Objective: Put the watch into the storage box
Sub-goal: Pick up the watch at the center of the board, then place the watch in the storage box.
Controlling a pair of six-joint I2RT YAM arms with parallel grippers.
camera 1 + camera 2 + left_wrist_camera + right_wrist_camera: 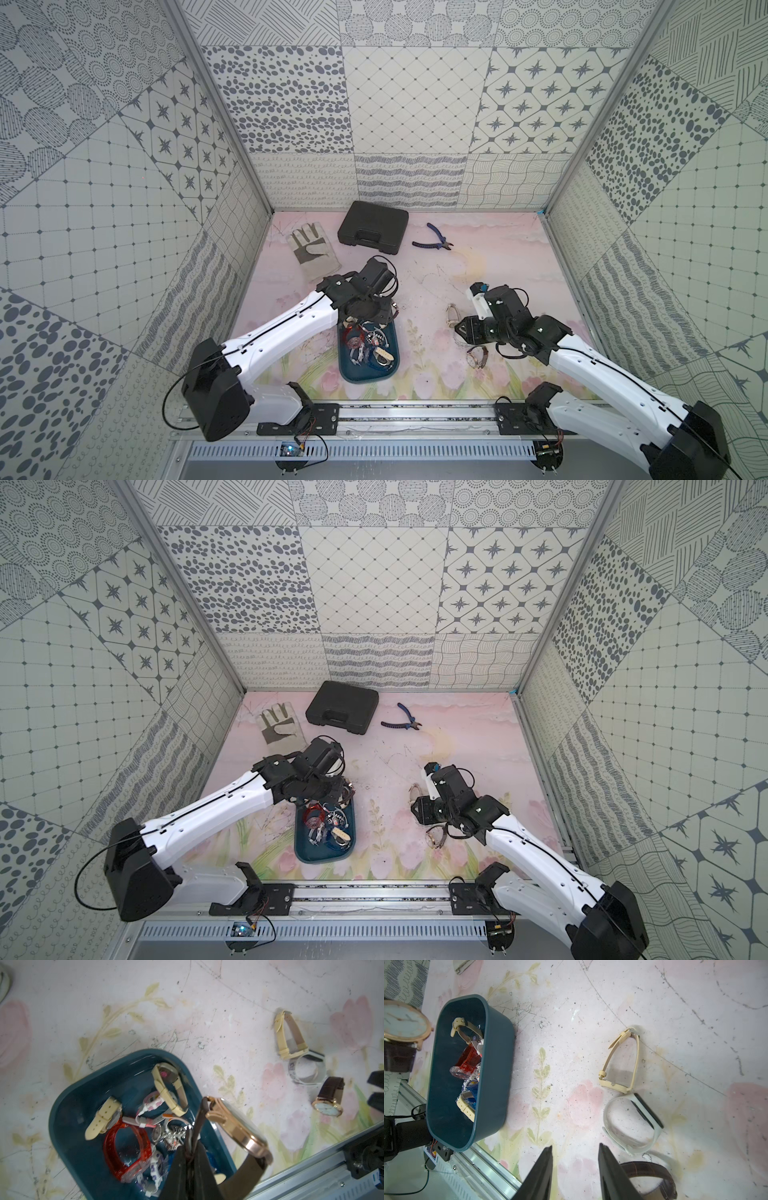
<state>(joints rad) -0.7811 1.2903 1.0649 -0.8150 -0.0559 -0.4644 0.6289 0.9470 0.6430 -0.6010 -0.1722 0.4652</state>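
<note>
Watch (236, 1126), rose-gold w/ brown strap, hangs by its strap, pinched in L jaws over storage box (62, 1136) edge – prob. so letting go drops it inside. R jaws spread, empty, beside loose watches (614, 1086) away from box.

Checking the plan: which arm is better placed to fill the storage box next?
Left: the left gripper pinches a brown-strap watch right at the storage box; the right gripper stands open, empty.

The box (352, 372) sits near, at centre, with watches (370, 347) piled in it. Three loose watches (477, 357) lie right of it. Far behind: glove (309, 253) left, case (372, 227) middle, pliers (434, 241) right.
</note>
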